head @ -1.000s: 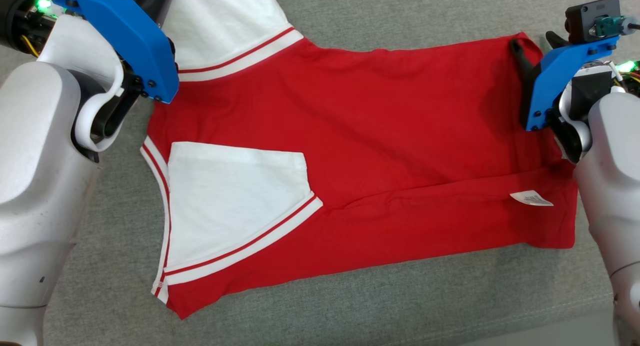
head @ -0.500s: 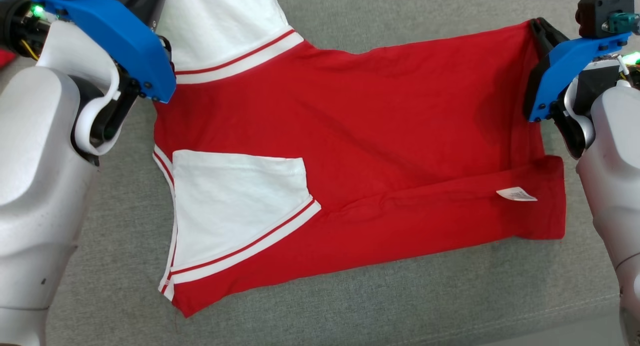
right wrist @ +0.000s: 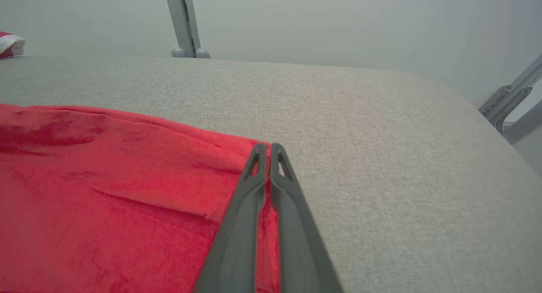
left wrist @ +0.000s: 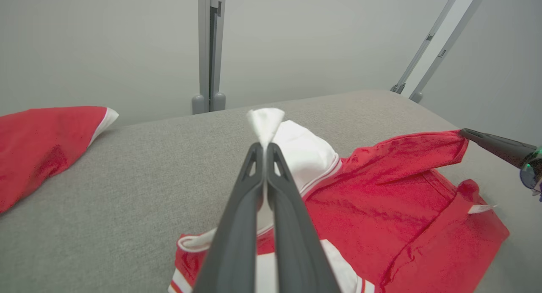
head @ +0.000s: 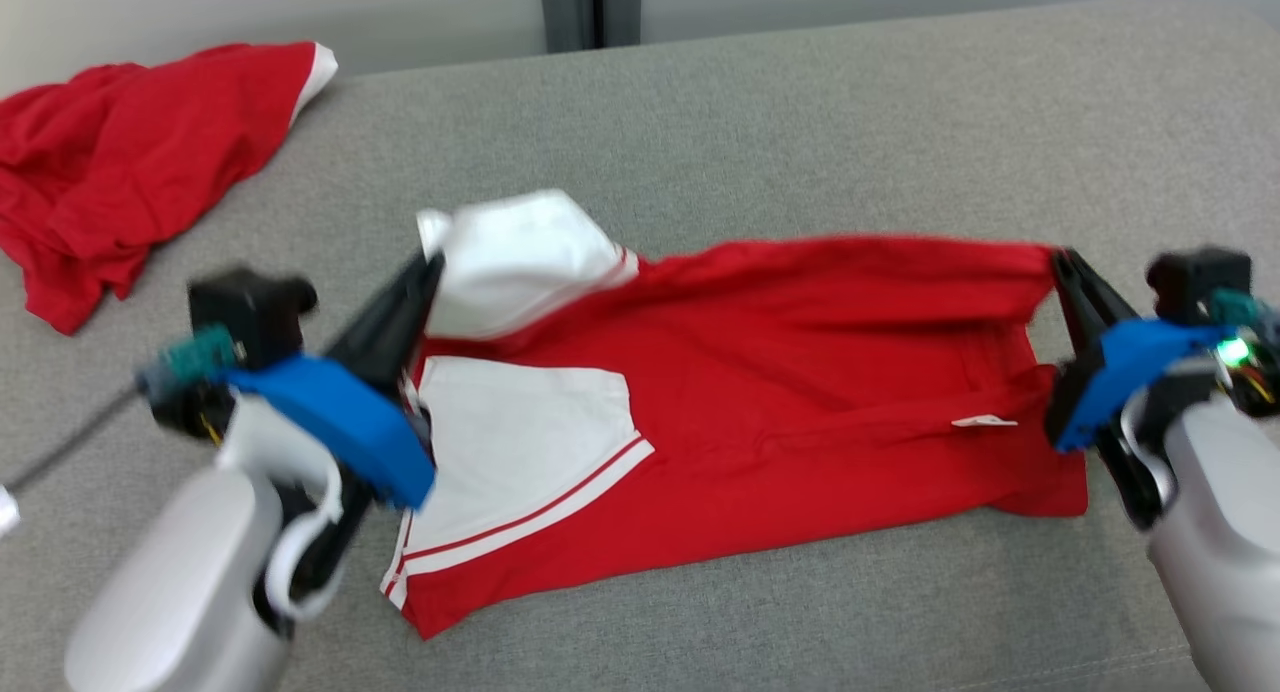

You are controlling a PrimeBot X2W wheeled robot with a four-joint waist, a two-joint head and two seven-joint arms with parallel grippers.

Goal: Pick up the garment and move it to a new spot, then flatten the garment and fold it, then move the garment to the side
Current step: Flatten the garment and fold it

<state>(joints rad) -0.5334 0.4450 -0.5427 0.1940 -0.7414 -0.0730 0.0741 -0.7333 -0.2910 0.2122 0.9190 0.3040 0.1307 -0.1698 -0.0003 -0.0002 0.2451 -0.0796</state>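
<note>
1. Garment [head: 780, 372]: red T-shirt with white sleeves, lying crosswise at the centre of the grey surface [head: 800, 112]. The near half is flat, with a care label [head: 983, 422] toward 4 o'clock. The far edge is raised and stretched.
2. Left end effector [head: 430, 264]: at 9 o'clock, closed on the far white sleeve [head: 520, 262], with a tuft of cloth showing past the tips.
3. Right end effector [head: 1058, 259]: at 3 o'clock, closed on the far hem corner.
4. Second red garment [head: 120, 162]: heaped at 10 o'clock, well apart.
5. Risks, as judged: both pinches look thin. A taut pull between them could slip the sleeve free, and uneven travel would skew the fold line. Dragging may also shift the near half or undo its crease.
6. Change from a second ago: the right jaws, then apart at the hem corner, have clamped it. The far edge, then flat, is lifted. The head camera has tilted up, so the reframing is not the garment's.
</note>
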